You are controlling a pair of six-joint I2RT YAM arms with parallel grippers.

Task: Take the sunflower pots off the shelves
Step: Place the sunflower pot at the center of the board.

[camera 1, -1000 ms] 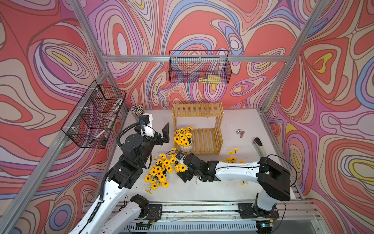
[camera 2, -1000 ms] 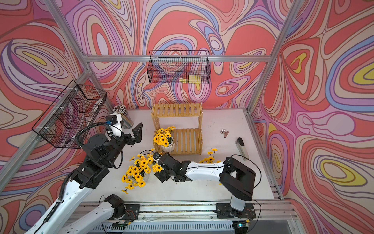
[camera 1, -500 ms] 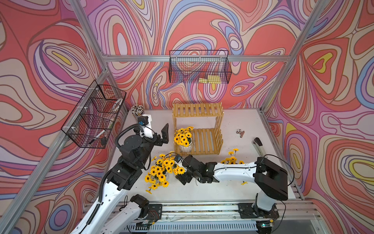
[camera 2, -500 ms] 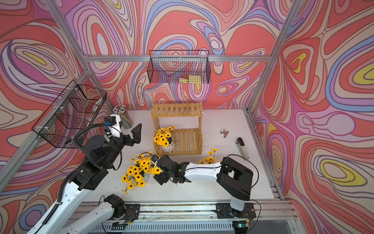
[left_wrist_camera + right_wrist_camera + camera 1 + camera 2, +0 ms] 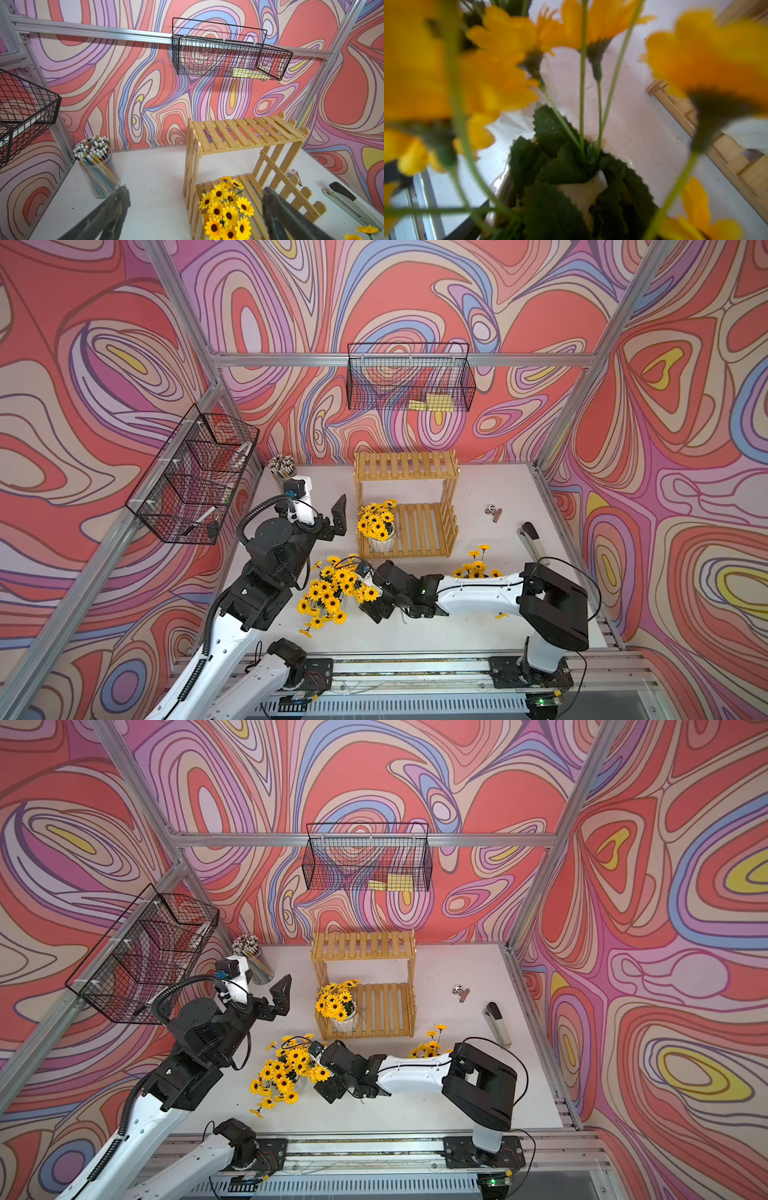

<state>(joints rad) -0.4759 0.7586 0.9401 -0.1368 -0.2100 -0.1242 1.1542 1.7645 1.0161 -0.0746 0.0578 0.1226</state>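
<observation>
Left wrist view looks at the one sunflower pot point(image 5: 226, 212) not yet off the shelves point(image 5: 239, 135). It stands upright at the near end of the lower tier. Its blooms show between the two dark fingers point(image 5: 112, 212) of the left pincer point(image 5: 196, 191), which are spread wide with nothing in them.

In both top views this pot point(image 5: 380, 541) sits just left of the frame's centre. The upper tier is bare. The left pincer point(image 5: 340, 516) hangs just to the pot's left, close but apart, its fingers turned toward the shelves. So the pot lies ahead of that pincer and somewhat lower, stems up, and the left arm is plainly the nearer. A short drop and a reach to the right under the top tier looks like what is called for.

The left arm point(image 5: 266, 572) rises from the lower left of the frame, elbow bent.

The right pincer point(image 5: 368, 591) lies low at mid-frame, spread wide beside the cluster of pots point(image 5: 332, 593) already down on the desk point(image 5: 415, 635). Whether it touches one I cannot tell.
</observation>
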